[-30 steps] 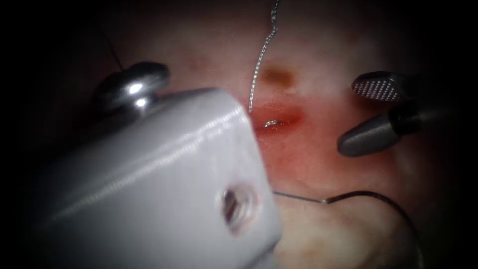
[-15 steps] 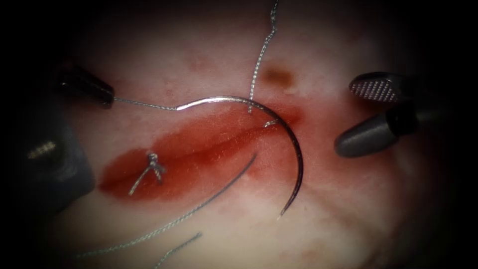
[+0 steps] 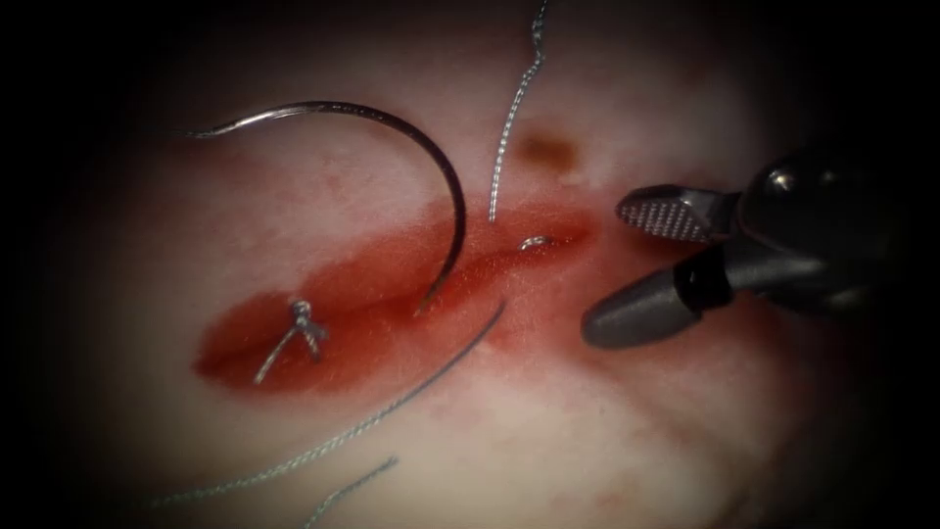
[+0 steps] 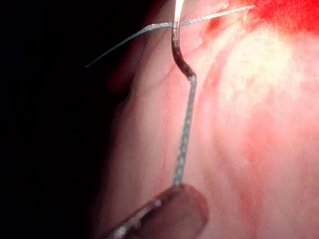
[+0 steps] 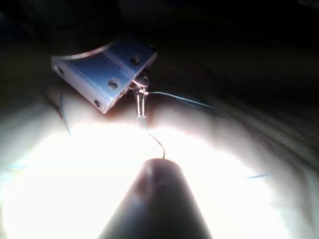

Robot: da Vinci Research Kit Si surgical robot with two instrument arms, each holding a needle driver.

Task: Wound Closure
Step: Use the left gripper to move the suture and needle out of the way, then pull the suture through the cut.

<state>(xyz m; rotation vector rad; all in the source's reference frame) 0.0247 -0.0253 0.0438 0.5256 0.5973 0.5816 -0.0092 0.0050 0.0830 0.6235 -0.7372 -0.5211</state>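
Note:
The tissue [image 3: 627,431] carries a red, wet cut [image 3: 392,299] running from lower left to upper right. The curved needle [image 3: 431,157] arcs over the tissue above the cut, and neither tool holds it. Its point rests at the cut's edge [image 3: 423,307]; I cannot tell whether it is in the tissue. My left tool [image 4: 178,193] is shut on the thread [image 4: 184,134] just behind the needle's rear end [image 4: 175,45]. My right tool [image 3: 627,263] hovers by the cut's right end, jaws open and holding nothing. The left tool [image 5: 141,105] also appears in the right wrist view.
A tied knot [image 3: 304,321] with short tails sits in the cut's left part. A small stitch loop [image 3: 535,241] lies near its right end, with a strand [image 3: 509,118] running up from it. A long thread [image 3: 372,421] and a short piece [image 3: 348,488] lie below the cut.
The left tool has pulled away leftwards with the thread, dragging the needle up and left from the cut's right end. The right tool moved left and down towards the cut, jaws still open.

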